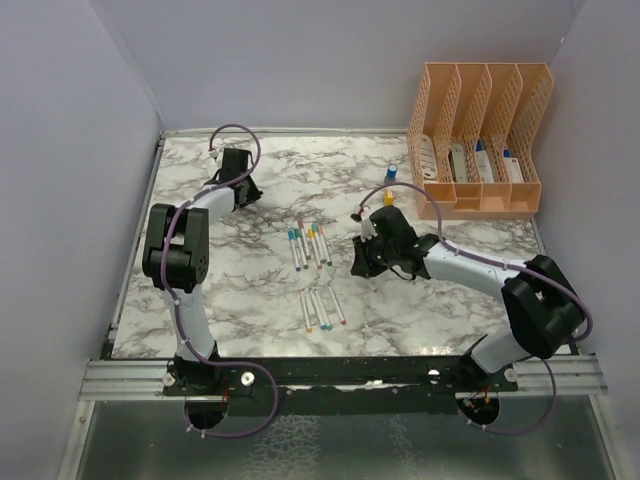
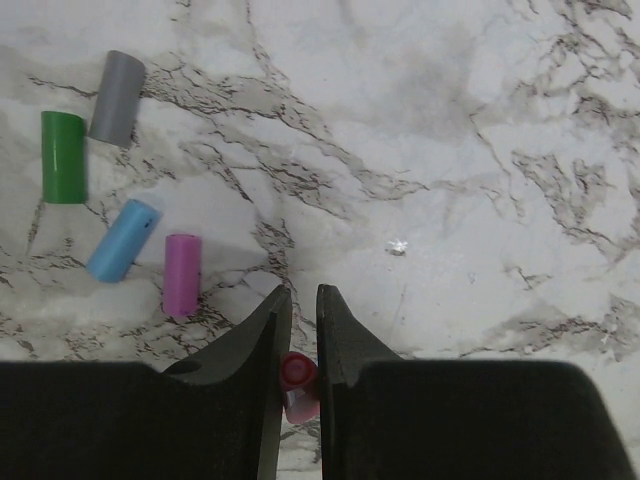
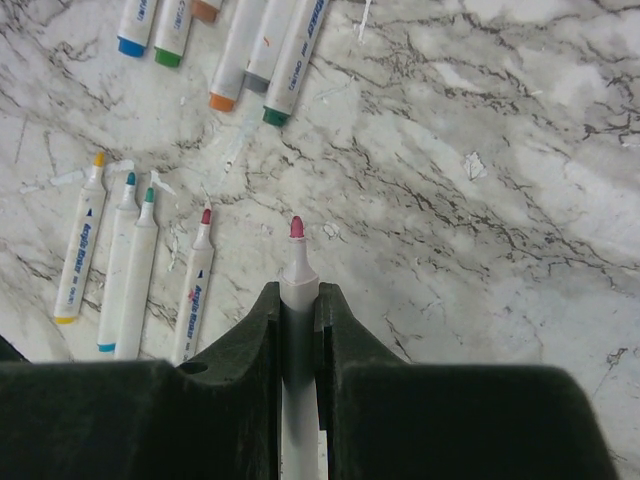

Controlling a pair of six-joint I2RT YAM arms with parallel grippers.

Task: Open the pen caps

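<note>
Seen from above, two white and black robot arms reach out over a marble-patterned table.

The left arm rises from its base at the near left with its elbow lifted. It then stretches toward the far left part of the table, where the left gripper points down at the surface. Its wrist camera shows the two black fingers pinched almost together on a small red plastic cap, which sits well back from their tips. Just beyond on the marble lie four loose caps close together: a grey cap, a green cap, a light blue cap and a pink cap.

The right arm runs low from its base at the near right, angled in toward the table's centre, ending in the right gripper. Its wrist camera shows the fingers clamped on a white-barrelled marker pen, whose bare red tip pokes out past the fingertips. To the left of it lie four uncapped pens side by side, and farther off a row of capped pens. From above, both groups of pens lie at the table's centre, between the two grippers.

A peach plastic file organiser stands at the far right.
</note>
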